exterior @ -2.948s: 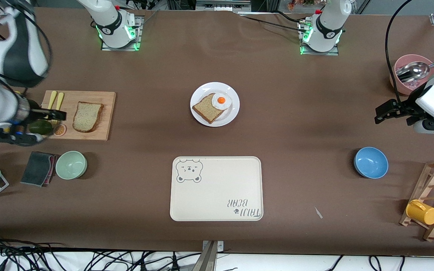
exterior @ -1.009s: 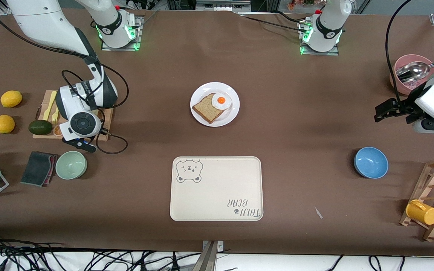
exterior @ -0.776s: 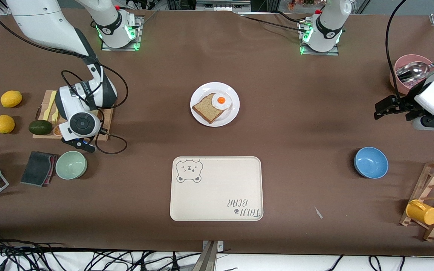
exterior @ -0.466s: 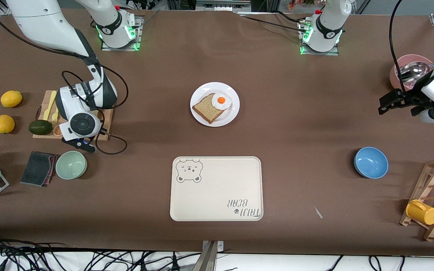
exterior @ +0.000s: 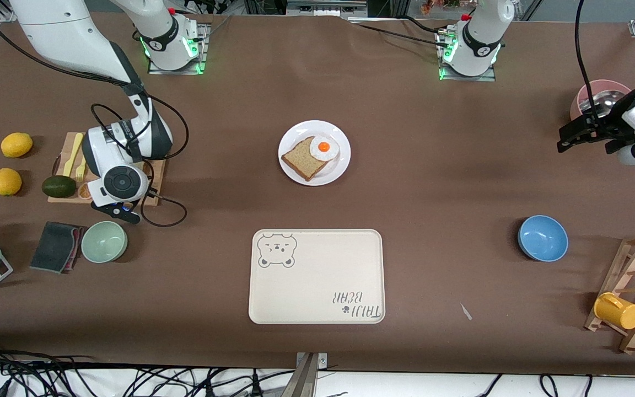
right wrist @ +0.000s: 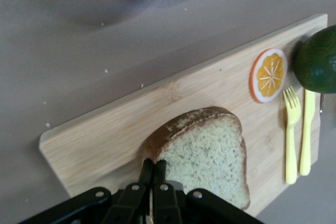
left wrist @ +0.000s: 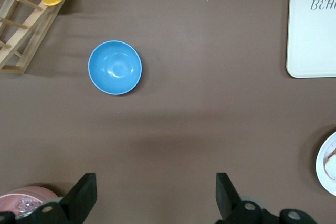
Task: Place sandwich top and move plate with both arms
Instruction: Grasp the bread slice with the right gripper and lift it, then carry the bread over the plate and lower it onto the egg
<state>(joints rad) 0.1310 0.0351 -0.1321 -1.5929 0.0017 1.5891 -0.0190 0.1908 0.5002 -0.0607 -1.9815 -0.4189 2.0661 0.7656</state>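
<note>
The sandwich top (right wrist: 207,156), a pale speckled slice with brown crust, lies on the wooden board (right wrist: 105,129). In the front view the right arm's wrist (exterior: 119,182) hides it. My right gripper (right wrist: 155,164) is shut, its tips pinching the slice's crust edge. The white plate (exterior: 337,168) sits mid-table with a darker slice (exterior: 303,157) and a fried egg (exterior: 324,147) on it. My left gripper (exterior: 565,139) is open and empty over bare table beside the pink bowl (exterior: 582,105). It also shows in the left wrist view (left wrist: 155,195).
The bear-printed tray (exterior: 317,286) lies nearer the front camera than the plate. An orange slice (right wrist: 269,75), an avocado (right wrist: 317,59) and yellow cutlery (right wrist: 291,129) lie on or by the board. A green bowl (exterior: 103,241), a blue bowl (exterior: 542,238) and a mug rack (exterior: 634,292) are nearby.
The right arm swung in over the board and has just closed its gripper on the slice. The left gripper has risen and drifted toward the pink bowl.
</note>
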